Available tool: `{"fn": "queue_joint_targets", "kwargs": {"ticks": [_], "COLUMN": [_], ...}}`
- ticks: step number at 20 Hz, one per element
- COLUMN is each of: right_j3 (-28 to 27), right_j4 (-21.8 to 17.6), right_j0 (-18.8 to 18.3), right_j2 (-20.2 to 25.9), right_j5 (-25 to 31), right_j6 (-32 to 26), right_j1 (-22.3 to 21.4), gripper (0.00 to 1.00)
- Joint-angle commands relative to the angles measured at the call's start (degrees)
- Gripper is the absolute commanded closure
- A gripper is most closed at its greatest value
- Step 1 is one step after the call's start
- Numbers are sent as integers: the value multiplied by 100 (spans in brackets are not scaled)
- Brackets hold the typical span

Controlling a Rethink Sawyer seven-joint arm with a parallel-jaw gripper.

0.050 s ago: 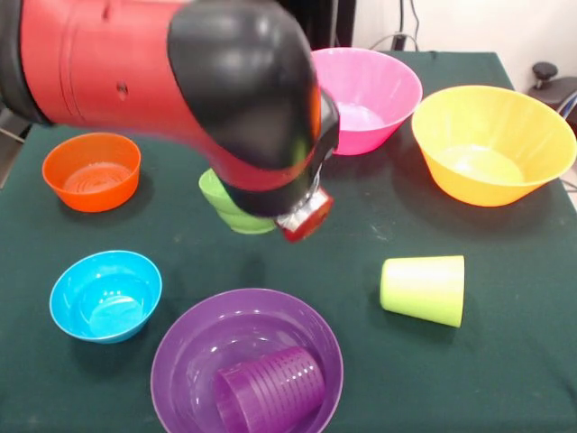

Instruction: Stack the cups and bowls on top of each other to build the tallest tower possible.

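Red and black arm (180, 81) reaching in from the upper left, wrist angled downward; gripper largely hidden.

Bare table (297, 262) lies mid-scene, ringed by bowls and the lime cup (424, 289).

A purple cup (269, 390) lies (on its side) inside the purple bowl (185, 347).

- A counter (505, 361) covered in dark green cloth fills most of the view.
- Behind its far edge, a pale wall (469, 23) with dark cables (397, 38) hanging down.
- At the right edge, a dark round-topped object (546, 72), partly cut off.
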Motion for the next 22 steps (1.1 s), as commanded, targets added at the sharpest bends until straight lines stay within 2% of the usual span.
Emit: {"fn": "queue_joint_targets", "kwargs": {"ticks": [1, 2, 3, 4, 5, 6, 7, 8, 9, 11, 12, 13, 14, 15, 16, 17, 18, 19, 20, 21, 22], "right_j3": [1403, 1240, 1268, 1472, 1393, 1377, 1697, 1485, 1744, 1610, 1736, 2396, 2200, 1652, 1829, 2307, 2006, 1381, 1679, 2272, 1976], "right_j4": [205, 92, 125, 144, 114, 196, 187, 94, 244, 78, 198, 131, 84, 34, 112, 12, -26, -38, 98, 68, 51], "right_j0": [257, 283, 296, 316, 305, 298, 338, 316, 289, 263, 201, 314, 325, 222, 212, 360, 379, 271, 276, 417, 407], "right_j2": [-33, -37, -45, -76, -44, -23, -74, -10, 10, 33, 101, -81, -96, 44, 31, -181, -197, -28, -56, -248, -244], "right_j5": [-310, -385, -384, -696, -695, -616, -1144, -1084, -1272, -1533, -1609, -2568, -2460, -1929, -2083, -2780, -2448, -1815, -2040, -2861, -2503], "right_j6": [245, -20, 4, 159, -60, 93, 250, -181, 110, -305, -225, 356, 269, -413, -220, 294, 114, -529, -172, 455, 249], "right_j1": [-795, -702, -701, -703, -630, -574, -687, -550, -591, -457, -411, -701, -589, -283, -307, -563, -458, -129, -195, -468, -380], "gripper": [100, 100, 100, 100, 100, 100, 100, 100, 100, 100, 100, 100, 100, 100, 100, 100, 100, 100, 100, 100, 100]}}
